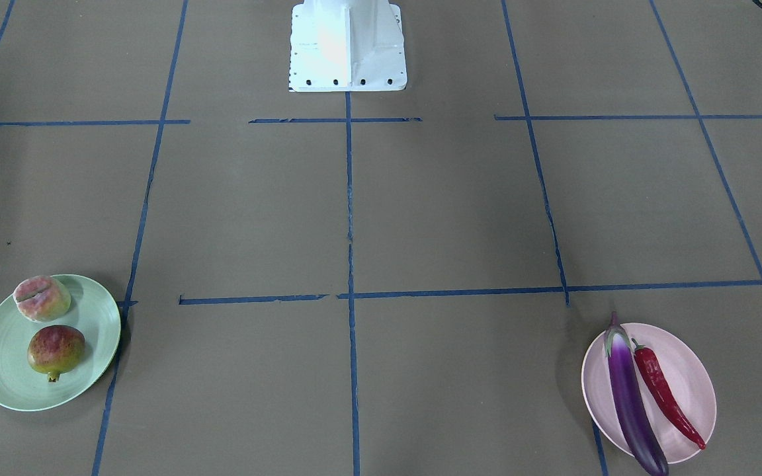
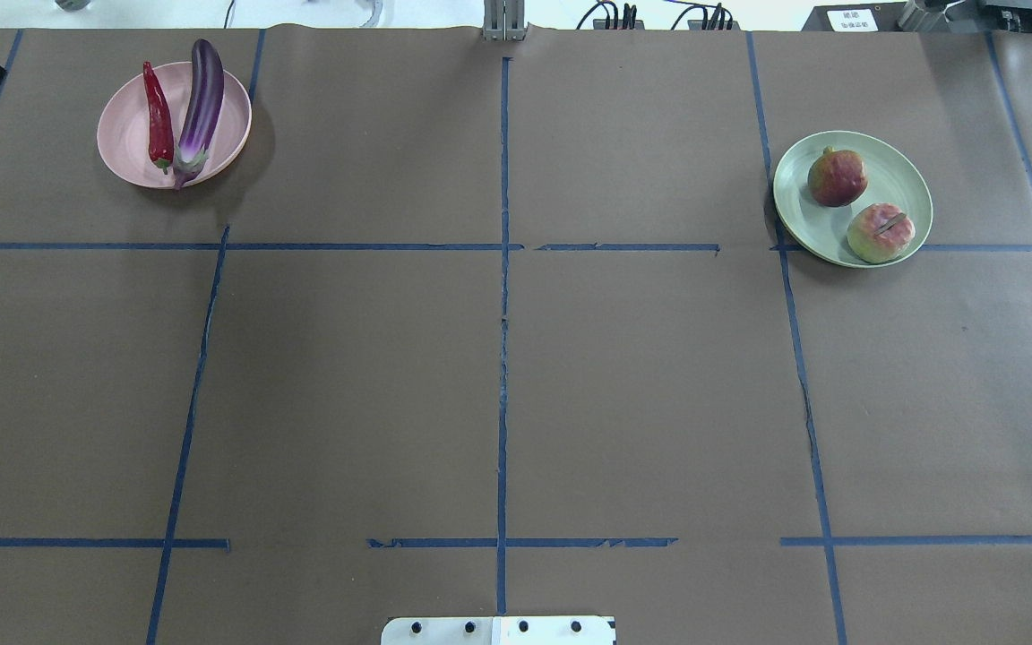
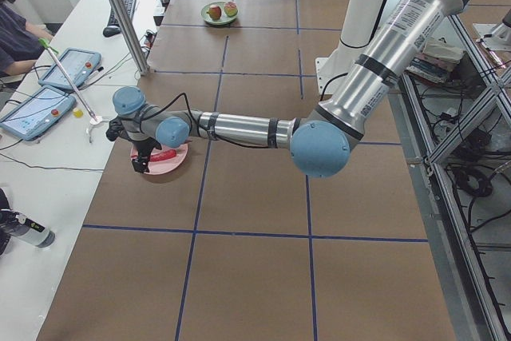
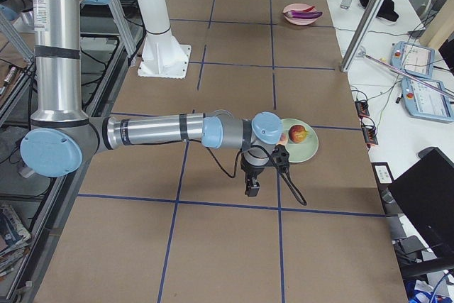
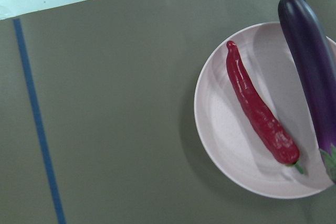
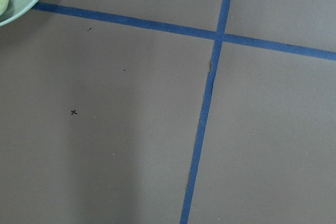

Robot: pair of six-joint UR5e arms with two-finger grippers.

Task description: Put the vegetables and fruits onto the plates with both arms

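The purple eggplant (image 1: 629, 396) and the red chili pepper (image 1: 665, 395) lie side by side on the pink plate (image 1: 692, 377). They also show in the left wrist view, eggplant (image 5: 312, 66) and chili (image 5: 260, 114). The peach (image 1: 42, 299) and the pomegranate (image 1: 55, 352) sit on the green plate (image 1: 4, 370). My left gripper (image 3: 141, 164) hangs over the pink plate's outer edge. My right gripper (image 4: 252, 188) hangs above the table beside the green plate (image 4: 306, 148). Both hold nothing I can see, and I cannot tell whether either is open or shut.
The white base block (image 1: 348, 46) stands at the robot's side of the table. Blue tape lines (image 2: 503, 269) grid the brown table. A desk with tablets (image 3: 48, 93), a metal pole (image 3: 120, 13) and a seated person (image 3: 12, 21) lie beyond the pink plate.
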